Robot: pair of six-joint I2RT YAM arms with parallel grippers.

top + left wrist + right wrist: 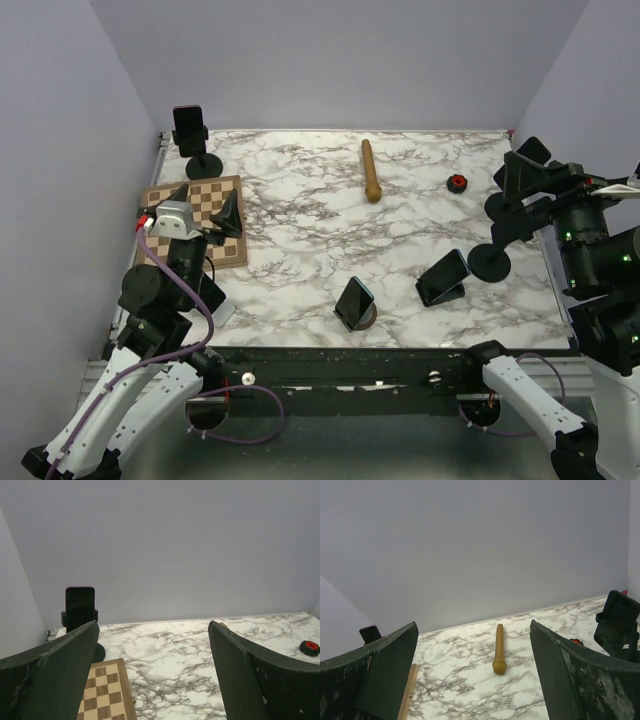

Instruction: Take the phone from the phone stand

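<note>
While the phone fills its stand, left end effector and right end effector gape

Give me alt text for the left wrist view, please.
A dark phone stands upright in its stand at the far left of the marble table. The open fingers frame the view, holding nothing, with a chessboard at the bottom edge.

I see a wooden checkerboard lying on the left of the marble table. A wooden stick lies near the back, with a little red thing to its right.
</note>
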